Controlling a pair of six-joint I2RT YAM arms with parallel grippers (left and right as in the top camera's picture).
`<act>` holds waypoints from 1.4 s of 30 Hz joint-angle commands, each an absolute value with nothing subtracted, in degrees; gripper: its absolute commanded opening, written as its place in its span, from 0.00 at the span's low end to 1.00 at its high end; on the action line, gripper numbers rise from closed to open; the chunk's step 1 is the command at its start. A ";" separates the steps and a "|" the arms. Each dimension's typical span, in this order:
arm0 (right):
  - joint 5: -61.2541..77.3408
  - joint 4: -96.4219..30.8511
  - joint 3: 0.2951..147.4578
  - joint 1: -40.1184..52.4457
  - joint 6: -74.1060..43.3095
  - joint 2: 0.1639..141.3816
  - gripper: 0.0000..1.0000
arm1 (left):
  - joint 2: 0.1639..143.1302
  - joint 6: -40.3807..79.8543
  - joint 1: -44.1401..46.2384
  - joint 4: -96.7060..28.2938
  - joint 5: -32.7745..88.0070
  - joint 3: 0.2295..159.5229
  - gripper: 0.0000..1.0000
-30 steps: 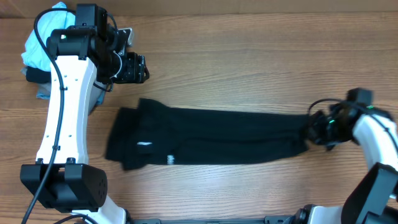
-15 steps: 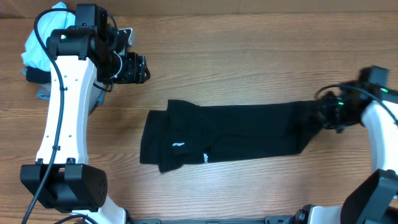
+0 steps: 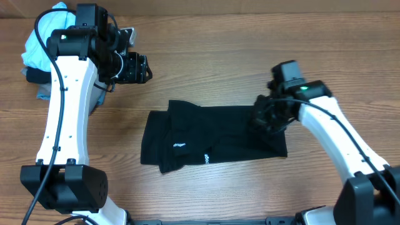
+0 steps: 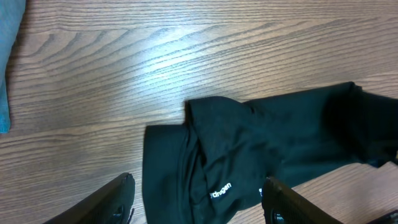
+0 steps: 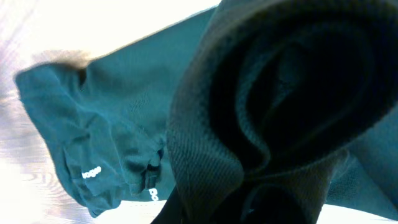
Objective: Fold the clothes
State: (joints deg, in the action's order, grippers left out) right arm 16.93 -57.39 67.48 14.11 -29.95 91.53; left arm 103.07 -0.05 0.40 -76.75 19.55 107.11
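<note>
The black polo shirt (image 3: 212, 137) lies folded into a long strip on the wooden table, small white logos showing near its left end. My right gripper (image 3: 267, 119) is shut on the shirt's right end and holds it lifted over the strip's right part; in the right wrist view bunched black fabric (image 5: 273, 112) fills much of the centre and right of the frame and hides the fingers. My left gripper (image 3: 140, 69) is open and empty, raised above the table at the back left. In the left wrist view the shirt (image 4: 261, 149) lies below between the spread fingers (image 4: 112, 202).
A light blue folded shirt (image 3: 40, 37) and a grey garment under it sit at the far left back corner, behind the left arm. Bare wood surrounds the black shirt.
My right gripper first dragged the shirt to the right, then carried its right end up and leftward over the strip, so the visible strip is shorter. The left arm has not moved.
</note>
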 commanded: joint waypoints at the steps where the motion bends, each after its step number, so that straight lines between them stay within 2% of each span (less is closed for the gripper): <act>1: 14.96 -56.38 68.58 18.35 -34.26 94.21 0.04 | 101.08 -1.13 0.80 -76.71 20.64 108.25 0.69; 4: 15.03 -54.72 68.58 21.50 -35.94 97.23 0.05 | 101.08 -1.13 0.80 -76.71 20.73 108.25 0.68; 7: 15.75 -54.43 68.55 22.52 -37.17 98.50 0.19 | 101.08 -1.15 0.80 -76.73 20.86 108.25 0.69; 9: 16.21 -54.41 68.73 22.48 -37.06 98.19 0.23 | 101.08 -1.15 0.80 -76.79 20.86 108.25 0.69; 11: 16.82 -54.50 69.21 21.69 -34.46 97.21 0.25 | 101.08 -1.15 0.80 -76.84 20.86 108.25 0.69; 16: 16.51 -56.71 69.89 14.98 -27.77 91.88 0.41 | 101.08 -1.30 0.80 -76.84 20.84 108.25 0.70; 17: 16.56 -57.08 69.87 13.91 -27.38 91.88 0.41 | 101.08 -1.30 0.80 -76.82 20.82 108.25 0.69; 21: 16.49 -56.58 68.66 10.57 -26.52 92.27 0.40 | 101.08 -1.32 0.80 -76.62 20.82 108.25 0.70; 26: 13.52 -51.92 67.33 9.56 -26.55 94.30 0.18 | 101.08 -1.32 0.80 -76.44 20.84 108.25 0.70; 34: 14.11 -42.41 63.64 9.63 -28.73 100.55 0.16 | 101.08 -1.30 0.80 -76.51 20.84 108.25 0.70; 37: 20.16 -42.30 63.53 9.76 -28.42 103.24 0.08 | 101.08 -1.30 0.80 -76.51 20.86 108.25 0.69; 42: 36.67 -50.39 63.55 13.45 -20.34 102.87 0.04 | 101.08 -1.30 0.80 -76.64 20.84 108.25 0.69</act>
